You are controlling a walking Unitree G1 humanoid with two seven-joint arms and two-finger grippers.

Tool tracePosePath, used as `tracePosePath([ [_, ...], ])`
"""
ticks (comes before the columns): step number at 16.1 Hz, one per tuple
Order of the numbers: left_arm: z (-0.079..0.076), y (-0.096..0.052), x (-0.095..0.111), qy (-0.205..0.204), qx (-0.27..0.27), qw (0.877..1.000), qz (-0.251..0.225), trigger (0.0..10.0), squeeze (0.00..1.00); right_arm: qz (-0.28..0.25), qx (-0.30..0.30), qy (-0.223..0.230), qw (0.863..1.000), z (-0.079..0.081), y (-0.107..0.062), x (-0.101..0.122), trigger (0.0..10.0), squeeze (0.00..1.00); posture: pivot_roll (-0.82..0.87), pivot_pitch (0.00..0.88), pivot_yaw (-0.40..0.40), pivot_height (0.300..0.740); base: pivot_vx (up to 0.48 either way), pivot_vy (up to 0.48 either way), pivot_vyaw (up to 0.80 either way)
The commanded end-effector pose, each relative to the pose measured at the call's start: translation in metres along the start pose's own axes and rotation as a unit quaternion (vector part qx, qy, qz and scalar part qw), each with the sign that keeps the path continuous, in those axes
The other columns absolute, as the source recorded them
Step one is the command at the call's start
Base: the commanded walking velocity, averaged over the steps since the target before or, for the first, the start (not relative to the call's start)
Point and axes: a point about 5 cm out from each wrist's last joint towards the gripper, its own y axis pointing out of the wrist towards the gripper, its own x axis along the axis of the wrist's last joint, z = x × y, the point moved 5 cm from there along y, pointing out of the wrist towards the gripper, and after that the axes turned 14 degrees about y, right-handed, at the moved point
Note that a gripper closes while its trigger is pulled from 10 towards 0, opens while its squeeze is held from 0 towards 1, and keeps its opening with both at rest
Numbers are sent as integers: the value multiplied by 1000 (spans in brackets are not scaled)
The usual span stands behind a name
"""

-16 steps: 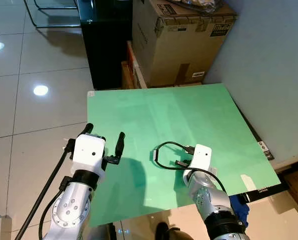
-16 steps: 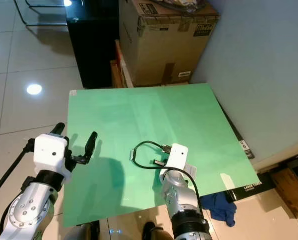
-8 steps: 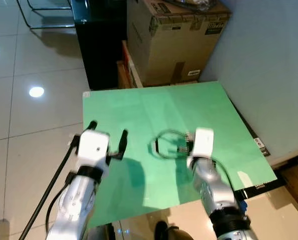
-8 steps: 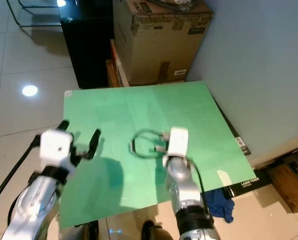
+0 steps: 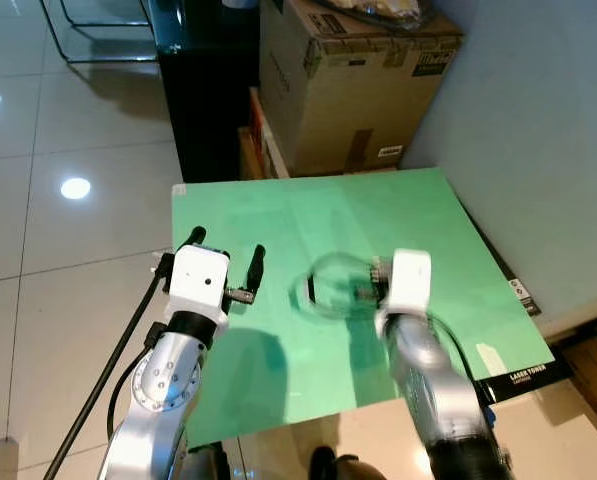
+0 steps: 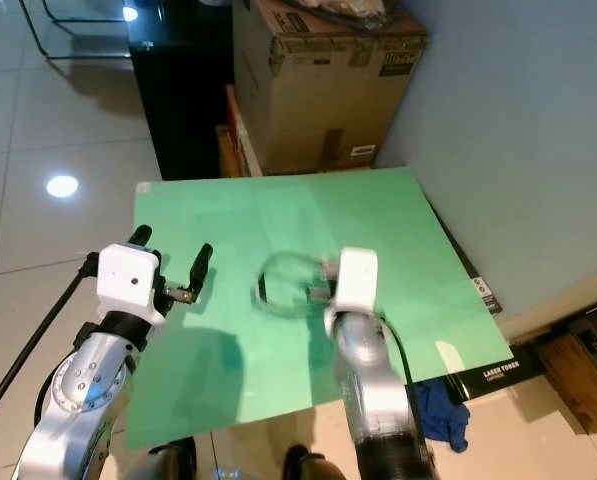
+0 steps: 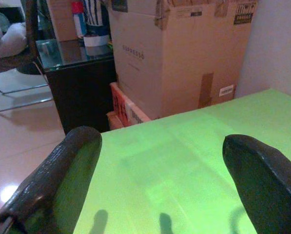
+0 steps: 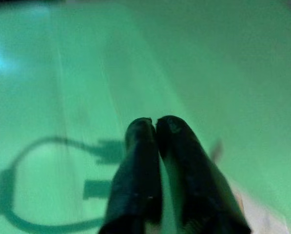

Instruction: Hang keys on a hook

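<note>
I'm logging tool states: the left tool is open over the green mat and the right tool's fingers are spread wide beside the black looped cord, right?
Not quite. The right tool has its fingers pressed together, not spread, as the right wrist view shows. The rest holds: it is beside the black looped cord, and the left tool is open over the green mat.

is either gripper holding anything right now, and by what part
Nothing held. The left gripper is open over the green mat; the right gripper is shut, empty, beside the black cable.
</note>
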Motion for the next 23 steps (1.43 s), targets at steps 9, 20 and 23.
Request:
tracePosePath([
  [9,-2,-14,-7,4,-4,1000,15,10000,0,2,-65,-45,997,-34,16,-14,10000,1000,63,261,-131,740,0,0,0],
  [20,3,-34,-8,15,-11,999,33,10000,0,0,-101,-12,995,-42,36,-11,10000,1000,121,306,-106,740,0,0,0],
  [23,3,-37,-8,14,-14,999,36,10000,0,13,-91,11,996,-36,39,-15,10000,0,124,310,-107,740,0,0,0],
])
